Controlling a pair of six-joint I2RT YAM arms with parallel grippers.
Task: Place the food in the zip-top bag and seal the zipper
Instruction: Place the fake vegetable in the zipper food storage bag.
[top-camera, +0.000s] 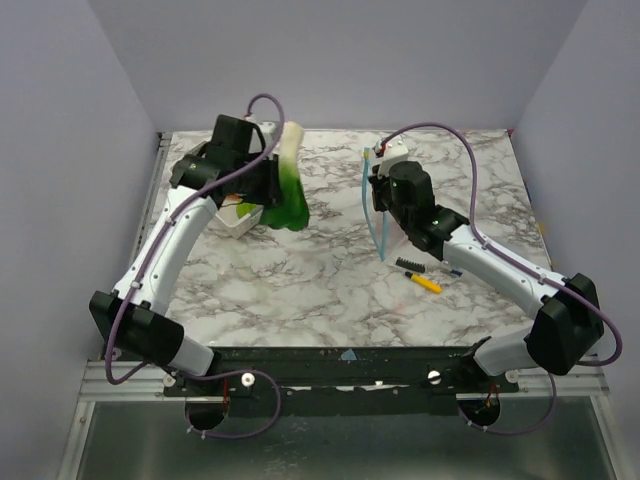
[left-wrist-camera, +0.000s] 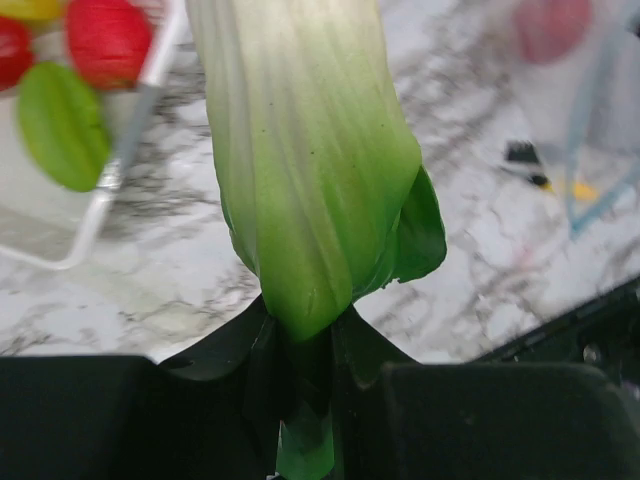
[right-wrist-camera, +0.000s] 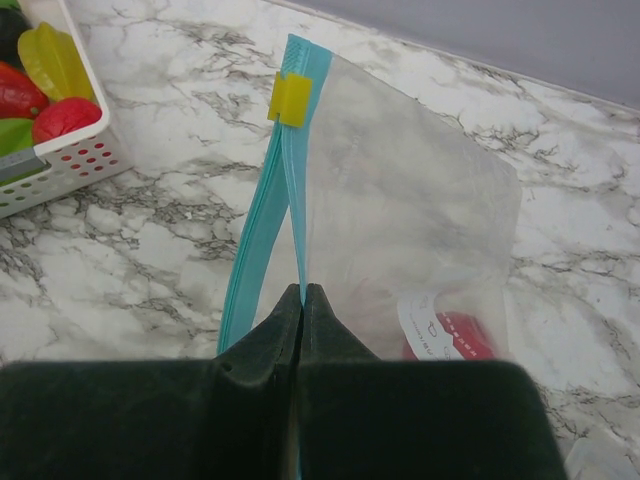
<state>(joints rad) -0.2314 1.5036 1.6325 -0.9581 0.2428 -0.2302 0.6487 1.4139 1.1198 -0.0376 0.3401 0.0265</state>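
My left gripper (left-wrist-camera: 305, 345) is shut on a green-and-white leafy vegetable (left-wrist-camera: 300, 170) and holds it in the air beside the white basket (top-camera: 238, 217); the vegetable also shows in the top view (top-camera: 288, 185). My right gripper (right-wrist-camera: 302, 297) is shut on one lip of the zip-top bag's light-blue zipper (right-wrist-camera: 262, 240), holding the clear bag (right-wrist-camera: 410, 230) upright with its mouth parted. A yellow slider (right-wrist-camera: 290, 98) sits at the zipper's far end. Red and green food pieces (left-wrist-camera: 60, 80) lie in the basket.
A yellow-and-black pen (top-camera: 420, 278) lies on the marble table in front of the right arm. The basket's corner shows in the right wrist view (right-wrist-camera: 60, 160). A red-and-white label (right-wrist-camera: 450, 328) shows through the bag.
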